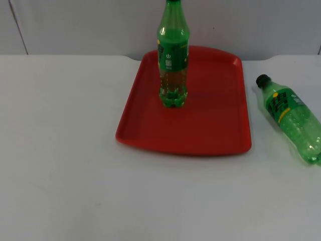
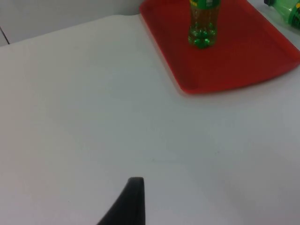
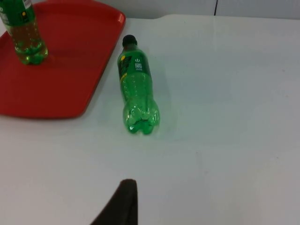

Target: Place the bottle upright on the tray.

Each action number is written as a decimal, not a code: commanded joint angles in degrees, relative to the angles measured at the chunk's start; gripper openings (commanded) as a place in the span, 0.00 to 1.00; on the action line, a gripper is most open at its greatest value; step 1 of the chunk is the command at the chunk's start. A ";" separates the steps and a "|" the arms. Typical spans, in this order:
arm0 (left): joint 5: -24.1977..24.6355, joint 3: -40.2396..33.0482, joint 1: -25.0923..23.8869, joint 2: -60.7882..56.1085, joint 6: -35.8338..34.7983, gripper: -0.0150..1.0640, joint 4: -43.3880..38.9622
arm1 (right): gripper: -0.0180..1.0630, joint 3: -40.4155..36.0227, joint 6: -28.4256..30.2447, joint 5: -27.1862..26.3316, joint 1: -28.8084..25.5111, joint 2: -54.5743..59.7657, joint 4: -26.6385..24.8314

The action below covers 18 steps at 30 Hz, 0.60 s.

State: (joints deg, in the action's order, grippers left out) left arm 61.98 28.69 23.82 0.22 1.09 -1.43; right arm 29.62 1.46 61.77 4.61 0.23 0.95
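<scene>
The main risk, as I judge it, lies with the bottle lying on its side (image 1: 293,118): it is round and smooth, so a claw closing off-centre could set it rolling along the tabletop (image 1: 65,150) toward the right, where bare tabletop stretches on. Carried over, it could also knock the standing bottle (image 1: 173,55) already on the red tray (image 1: 200,135), since that one is tall and narrow at its base (an easy thing to topple). Set down tilted, the carried bottle would fall again.

The lying bottle is clear green plastic with a black cap and a green-and-yellow label around its upper half. It rests on the tabletop just right of the tray, apart from its rim, cap pointing to the far side and lobed base toward the near side. It looks nearly empty, so probably light. The standing bottle is the same green kind, upright on the far-middle part of the tray, with the red tray showing through its lower part.

Of the left claw (image 2: 131,201), one dark fingertip shows above bare tabletop, well left of the tray; this arm seems to wait. The right claw (image 3: 123,204) shows one fingertip near the lying bottle's base. I cannot tell whether either claw stands apart or together.
</scene>
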 commanded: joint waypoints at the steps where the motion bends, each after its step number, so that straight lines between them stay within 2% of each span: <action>1: -0.46 -0.36 0.14 -0.22 -0.42 0.99 -0.41 | 0.99 -0.05 0.50 -0.04 -0.23 -0.23 -0.14; 12: -0.46 -0.36 0.14 -0.22 -0.42 0.99 -0.41 | 0.99 0.08 0.40 -0.25 -0.23 0.42 -0.13; 16: -0.46 -0.36 0.14 -0.22 -0.42 0.99 -0.41 | 0.99 1.34 0.40 -2.06 -0.23 3.94 -0.50; 18: -0.46 -0.36 0.14 -0.22 -0.42 0.99 -0.41 | 0.99 2.93 0.40 -4.73 -0.23 6.63 -1.48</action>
State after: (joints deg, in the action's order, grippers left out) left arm 61.98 28.69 23.82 0.22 1.09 -1.54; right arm 31.96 1.46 58.75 4.61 6.23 0.00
